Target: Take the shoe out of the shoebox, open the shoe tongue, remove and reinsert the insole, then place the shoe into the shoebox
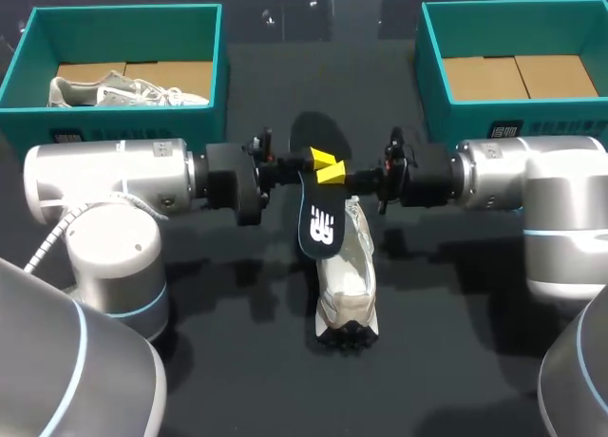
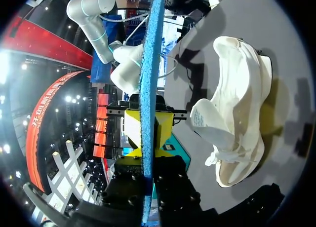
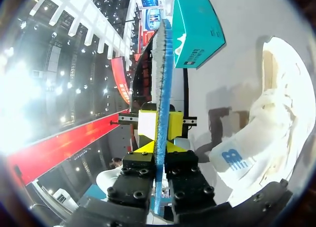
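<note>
1. Head view: the left end effector (image 1: 315, 163) and right end effector (image 1: 340, 176) meet over the middle of the dark tabletop (image 1: 237, 361). Both grip the flat black insole with a white logo (image 1: 318, 214) from opposite sides.
2. Head view: the white mesh sneaker (image 1: 347, 275) lies on the tabletop, out of both boxes, and the insole overlaps its far end.
3. Head view: the left teal shoebox (image 1: 204, 66), at the far left, holds a second pale sneaker (image 1: 123, 90). The right teal shoebox (image 1: 427, 66), at the far right, shows a bare cardboard floor.
4. Left wrist view: the insole (image 2: 148, 79) shows edge-on, blue. It runs between the fingers of the left end effector (image 2: 148, 138), which is clamped on it. The white mesh sneaker (image 2: 242, 103) lies beside it on the tabletop, apart from the insole, with its tongue (image 2: 207, 123) pulled out.
5. Right wrist view: the right end effector (image 3: 160, 138) is closed on the edge-on insole (image 3: 165, 64). The white mesh sneaker (image 3: 276, 108) lies beside it, and the left teal shoebox (image 3: 197, 29) stands ahead.
</note>
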